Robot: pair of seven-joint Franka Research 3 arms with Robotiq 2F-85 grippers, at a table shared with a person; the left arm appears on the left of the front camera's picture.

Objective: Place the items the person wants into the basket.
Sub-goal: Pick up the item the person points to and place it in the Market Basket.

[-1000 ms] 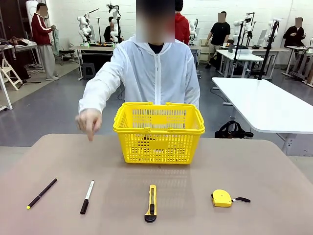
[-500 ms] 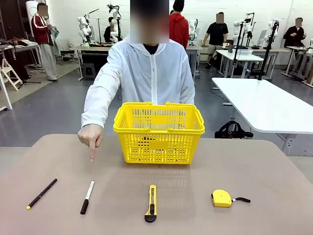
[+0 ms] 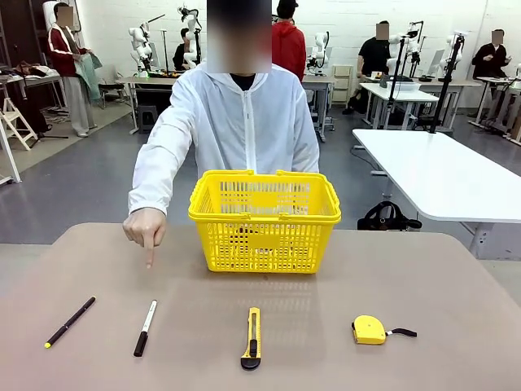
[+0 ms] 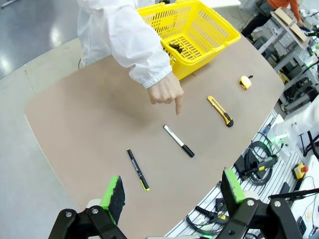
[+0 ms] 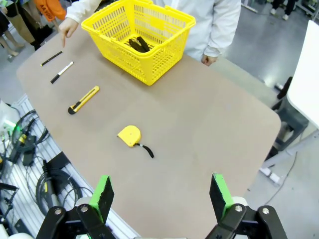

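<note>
The white marker pen with a black cap (image 3: 145, 327) (image 4: 179, 141) (image 5: 62, 71) lies at the table's front left. The yellow-and-black utility knife (image 3: 252, 337) (image 4: 220, 110) (image 5: 83, 99) lies front centre. Behind them stands the yellow basket (image 3: 264, 220) (image 4: 192, 32) (image 5: 137, 37). The person's hand (image 3: 146, 232) (image 4: 167, 92) points an index finger down towards the marker pen. My left gripper (image 4: 173, 191) hangs open high above the table's left end. My right gripper (image 5: 161, 196) hangs open high above the right end. Both hold nothing.
A thin black pen with a yellow tip (image 3: 69, 322) (image 4: 137, 169) lies left of the marker. A round yellow tape measure (image 3: 369, 329) (image 5: 129, 135) lies front right. Something black (image 5: 137, 45) lies in the basket's bottom. The brown table (image 3: 423, 285) has bare room around everything.
The person's hand has dropped from above the table edge to point down near the marker pen. The tools, basket and both grippers have not moved.
</note>
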